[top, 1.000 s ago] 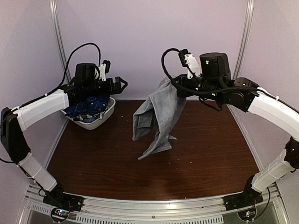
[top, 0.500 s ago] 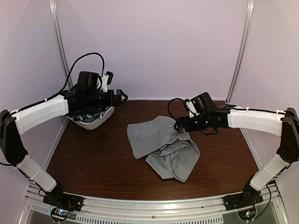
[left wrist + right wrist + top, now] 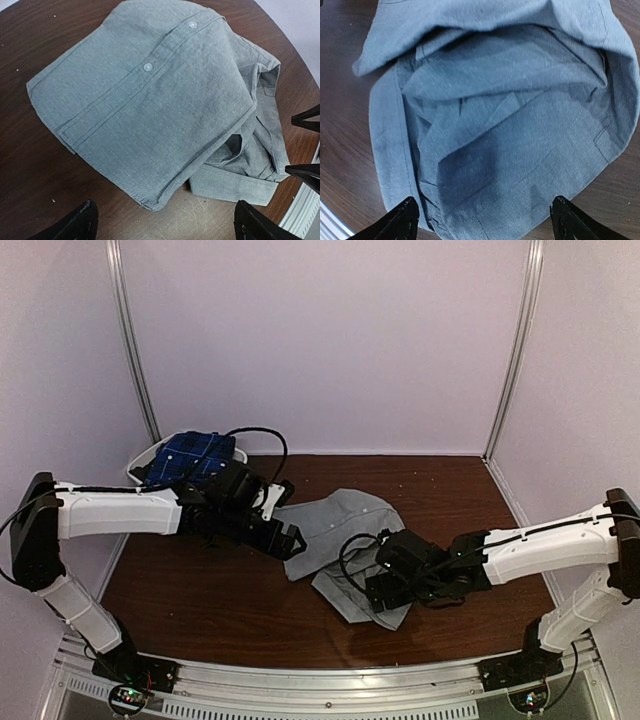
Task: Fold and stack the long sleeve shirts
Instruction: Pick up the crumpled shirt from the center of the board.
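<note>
Dark brown wood table [image 3: 200, 590] inside pale lilac walls [image 3: 320, 340], aluminium rail along the near edge. Grey shirt [image 3: 345, 525] lies loose near the middle of the table, flat on the surface, nothing lifting it. Far half is a fairly smooth panel with the button strip facing up, two small white buttons [image 3: 148, 66] showing in the left wrist view. Near-right half is bunched and creased, layers tucked under each other, with a hem or cuff edge poking out at the near side. Left gripper [image 3: 287, 540] sits low at the shirt's left edge, jaws spread wide, and its fingers [image 3: 75, 225] show at both bottom corners of its own view with only bare table and the shirt's hem between them, so it holds nothing. Right gripper [image 3: 383, 600] is low over the bunched near-right part, jaws also wide apart; its fingers [image 3: 402, 220] straddle the crumpled cloth in its wrist view, not pinching it. Cannot tell whether either set of tips touches the fabric. White basket [image 3: 140, 462] stands at the far left corner of the table, well apart from the grey shirt, with a dark blue plaid shirt [image 3: 195, 452] heaped in it, rising above the rim.
</note>
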